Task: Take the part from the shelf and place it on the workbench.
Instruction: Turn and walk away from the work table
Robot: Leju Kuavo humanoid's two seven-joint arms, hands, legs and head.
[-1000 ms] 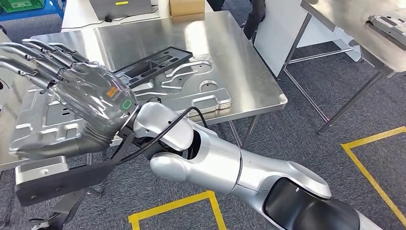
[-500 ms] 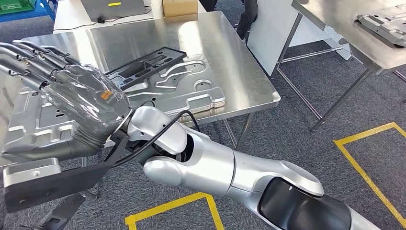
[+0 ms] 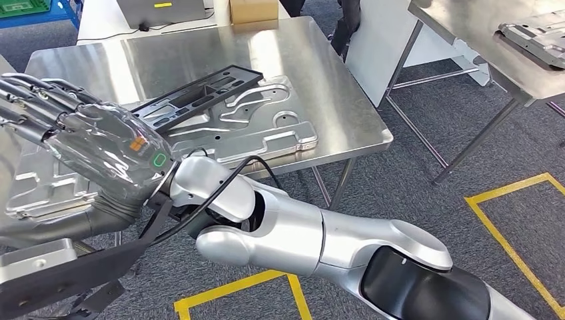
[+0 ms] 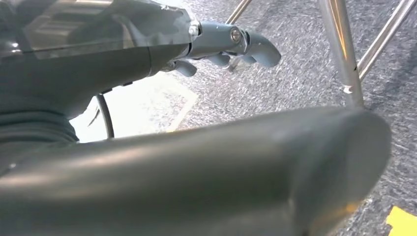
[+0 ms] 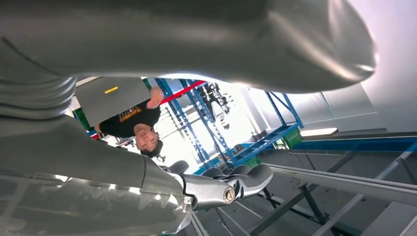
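Workbench [image 3: 320,73]: steel top, fills the upper mid of your head view. A 2nd steel table [image 3: 480,40] stands well apart at far R, w/ a grey plate [image 3: 533,33] on it.
R arm [image 3: 320,233]: silver, crosses from lower R over to the L, in front of the bench's near edge.
Part [image 3: 40,190]: the silver stamped panel at far L of your head view, at the bench's near-L corner and lying flat on the top, within the near edge. R wrist cam shows no part against the hand.
Plate on bench [image 3: 266,127]: R end of the same silver panel, lying flat near the front edge.
Black frame [image 3: 200,93]: long, slotted, its near side lapping over that plate.
R hand [image 3: 106,150]: fingers [image 3: 33,87] straight and side by side over the part's top, thumb free in the air. It's not gripping the part.
L hand [image 4: 74,73]: fingers [image 4: 255,46] bent, over grey carpet and table legs. Can't tell if it holds anything.
Floor: yellow tape [image 3: 513,220] on carpet, R of the arm.
Box [image 3: 253,9]: cardboard, behind the bench's far edge.
Person [image 5: 133,120]: dark shirt, in the background on your R wrist cam.
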